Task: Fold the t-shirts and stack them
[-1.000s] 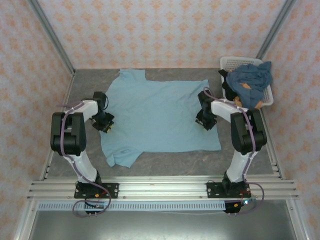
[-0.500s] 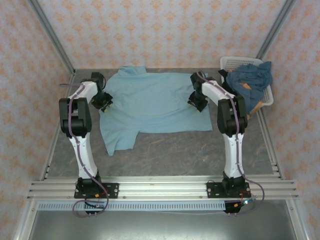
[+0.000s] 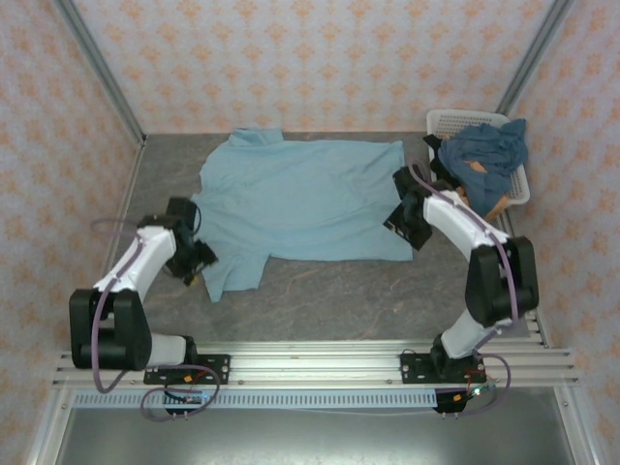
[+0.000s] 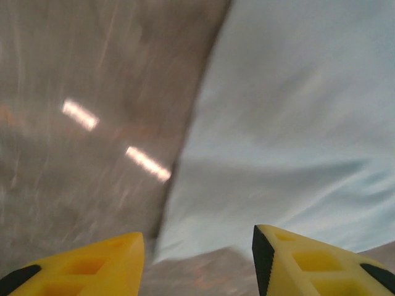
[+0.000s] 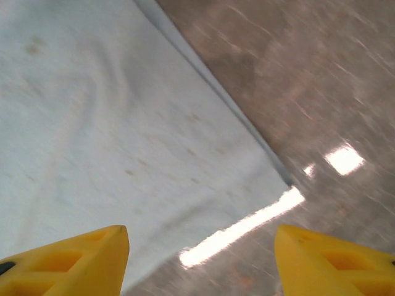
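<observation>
The sky-blue t-shirt (image 3: 300, 199) lies spread on the table (image 3: 320, 291); we judge it light, limp and quick to bunch, so we would pinch its near corners, both together; our left gripper (image 3: 198, 261) and right gripper (image 3: 406, 221) hang beside those corners, jaws parted and empty; the slate-blue t-shirt (image 3: 484, 150) sits heaped in the basket (image 3: 448, 120).

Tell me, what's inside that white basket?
A crumpled dark blue shirt fills the basket and spills over its rim. A bit of orange cloth peeks out beneath it. Anything deeper is covered by the heap.
</observation>
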`<state>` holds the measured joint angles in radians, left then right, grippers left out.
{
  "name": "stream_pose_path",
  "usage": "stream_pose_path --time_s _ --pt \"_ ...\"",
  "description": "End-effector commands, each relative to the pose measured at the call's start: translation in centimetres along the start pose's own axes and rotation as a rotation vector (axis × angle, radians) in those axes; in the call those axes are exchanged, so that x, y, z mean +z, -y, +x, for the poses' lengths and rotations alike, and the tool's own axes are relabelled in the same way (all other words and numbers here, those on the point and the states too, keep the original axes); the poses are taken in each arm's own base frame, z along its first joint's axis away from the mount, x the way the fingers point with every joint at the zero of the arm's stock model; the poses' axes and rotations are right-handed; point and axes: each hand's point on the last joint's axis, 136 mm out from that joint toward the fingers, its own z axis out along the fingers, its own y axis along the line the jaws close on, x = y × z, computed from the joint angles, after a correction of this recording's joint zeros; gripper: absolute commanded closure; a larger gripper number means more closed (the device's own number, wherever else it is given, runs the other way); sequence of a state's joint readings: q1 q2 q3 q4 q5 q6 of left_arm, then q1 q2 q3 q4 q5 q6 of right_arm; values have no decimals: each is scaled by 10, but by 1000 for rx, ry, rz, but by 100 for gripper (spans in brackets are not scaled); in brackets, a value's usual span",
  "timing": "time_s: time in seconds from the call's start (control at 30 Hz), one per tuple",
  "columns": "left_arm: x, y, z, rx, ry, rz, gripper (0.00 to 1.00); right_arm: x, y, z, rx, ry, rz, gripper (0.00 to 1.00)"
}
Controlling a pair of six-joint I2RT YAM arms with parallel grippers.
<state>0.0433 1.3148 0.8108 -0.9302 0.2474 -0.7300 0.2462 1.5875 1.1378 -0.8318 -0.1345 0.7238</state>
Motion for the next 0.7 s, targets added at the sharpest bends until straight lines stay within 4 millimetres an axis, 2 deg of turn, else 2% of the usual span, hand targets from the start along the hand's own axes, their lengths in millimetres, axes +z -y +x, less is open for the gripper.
stream_pose_path --time_s 0.0,0.13,0.33,0.43,0.53,0.67 --pt "11 -9 27 -46 -59 39 48 13 29 18 -6 -6 38 36" --pt "23 -8 36 17 -75 18 48 26 49 31 -11 -40 65 37" --pt "39 -6 29 16 -42 21 52 33 51 33 -21 -52 61 38" --pt "43 -8 25 36 -36 -6 62 35 53 32 -18 -54 73 38" --pt "45 -10 23 51 -31 -23 75 34 54 29 -11 -46 80 39" --pt "34 -11 22 46 -2 -15 91 32 56 24 -11 -26 100 40"
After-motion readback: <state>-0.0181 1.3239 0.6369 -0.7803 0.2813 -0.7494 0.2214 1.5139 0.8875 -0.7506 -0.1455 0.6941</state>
